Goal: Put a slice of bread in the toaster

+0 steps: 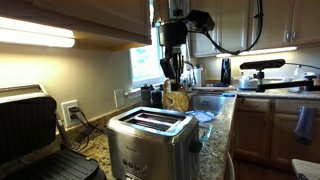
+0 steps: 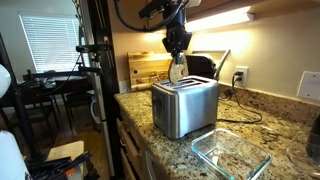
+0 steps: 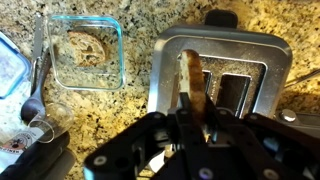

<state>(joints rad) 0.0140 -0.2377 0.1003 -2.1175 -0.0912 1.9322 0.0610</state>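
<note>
The brushed steel toaster (image 1: pixel 150 138) stands on the granite counter; it shows in both exterior views (image 2: pixel 184 106) and in the wrist view (image 3: pixel 225 70). My gripper (image 1: pixel 175 78) hangs just above its top, shut on the slice of bread (image 1: pixel 177 98), a tan slice held upright on edge. In an exterior view the gripper (image 2: pixel 177 55) holds the bread (image 2: pixel 177 72) with its lower edge at the toaster's top. In the wrist view the gripper (image 3: pixel 195 105) holds the bread (image 3: pixel 192 75) over one slot.
A black grill press (image 1: pixel 35 130) stands beside the toaster. A glass container (image 2: pixel 232 153) with a second slice (image 3: pixel 85 48) sits on the counter near the edge. A spoon (image 3: pixel 35 85) lies beside it. A wooden board (image 2: pixel 148 70) leans on the wall.
</note>
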